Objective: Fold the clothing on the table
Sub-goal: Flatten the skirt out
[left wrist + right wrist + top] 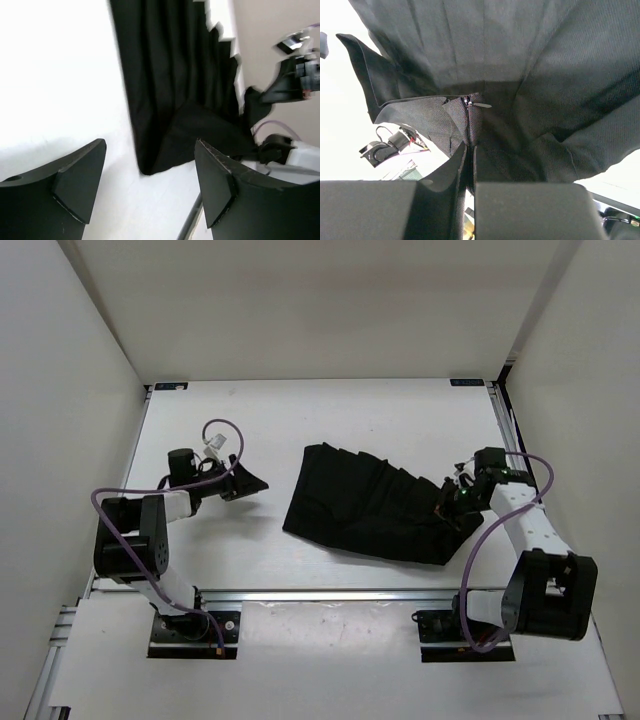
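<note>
The black clothing (pixel 365 505) lies crumpled on the white table (pixel 330 425), right of centre, with a pleated edge along its far side. My right gripper (pixel 452 508) sits on the garment's right end. In the right wrist view that gripper (pixel 469 149) is shut on a fold of the clothing (pixel 530 65) just below a small zipper pull (pixel 481 105), and the fabric hangs lifted in front of it. My left gripper (pixel 245 483) stands open to the left of the garment, apart from it. The left wrist view shows bare table between its fingers (pixel 75 175), with the clothing (pixel 175 95) beyond.
White walls (pixel 90 390) enclose the table on three sides. An aluminium rail (pixel 330 593) runs along the front edge, between the two arm bases. Purple cables (pixel 120 495) loop off both arms. Bare tabletop shows behind and to the left of the garment.
</note>
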Controlling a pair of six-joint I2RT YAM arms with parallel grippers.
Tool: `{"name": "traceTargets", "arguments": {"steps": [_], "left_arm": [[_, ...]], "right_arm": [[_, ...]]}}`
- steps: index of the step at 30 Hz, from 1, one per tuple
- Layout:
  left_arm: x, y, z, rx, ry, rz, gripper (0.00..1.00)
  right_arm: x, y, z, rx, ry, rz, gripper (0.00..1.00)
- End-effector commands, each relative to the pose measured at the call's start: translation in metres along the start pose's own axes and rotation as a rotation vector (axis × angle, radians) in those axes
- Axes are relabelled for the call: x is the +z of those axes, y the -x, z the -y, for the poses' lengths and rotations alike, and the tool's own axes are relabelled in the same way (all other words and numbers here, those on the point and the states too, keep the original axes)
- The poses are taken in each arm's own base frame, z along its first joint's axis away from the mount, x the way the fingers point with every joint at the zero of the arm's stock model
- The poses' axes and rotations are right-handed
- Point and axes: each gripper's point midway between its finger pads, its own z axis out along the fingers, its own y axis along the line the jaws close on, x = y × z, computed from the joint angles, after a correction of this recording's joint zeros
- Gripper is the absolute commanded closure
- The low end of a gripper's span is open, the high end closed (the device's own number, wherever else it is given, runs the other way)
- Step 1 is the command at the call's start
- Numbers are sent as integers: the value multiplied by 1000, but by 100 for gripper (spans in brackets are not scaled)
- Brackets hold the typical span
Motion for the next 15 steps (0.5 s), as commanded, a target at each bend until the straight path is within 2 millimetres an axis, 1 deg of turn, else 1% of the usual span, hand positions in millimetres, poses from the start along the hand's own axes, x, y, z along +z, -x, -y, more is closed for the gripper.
{"name": "traceTargets", "arguments": {"steps": [1,2,3,4,5,7,8,9,10,11,12,13,14,15], "left_arm": [[-13,33,48,211,-246,106,18],[-11,34,57,228,-271,104,18],[-3,30,60,252,-285,80,19],[1,29,56,232,-278,58,20],[15,16,65,253,-308,4,21],[32,4,66,240,-342,-59,24],[39,0,70,244,-380,-83,27],[43,-4,79,246,-420,-103,30],[47,-13,75,210,-427,-126,31],[49,-15,73,187,-447,-130,31],[46,-13,81,185,-480,-123,32],[49,-18,78,119,-480,-141,32],[47,-24,74,110,-490,-142,32],[46,-23,75,103,-496,-135,32]], "right_arm": [[-7,23,-15,-53,23,39,100],[-7,28,-18,-64,30,44,100],[-8,30,-19,-56,31,42,100],[-8,32,-22,-73,36,45,100],[-8,29,-23,-64,34,33,100],[-7,30,-24,-75,32,30,100],[-5,27,-22,-70,29,18,100],[-6,26,-24,-76,32,20,100],[-4,24,-22,-68,33,11,100],[-4,23,-23,-69,32,16,100],[-5,23,-22,-65,35,20,100],[-5,22,-22,-63,38,24,100],[-5,20,-20,-60,34,19,100],[-4,19,-19,-56,35,20,100]]}}
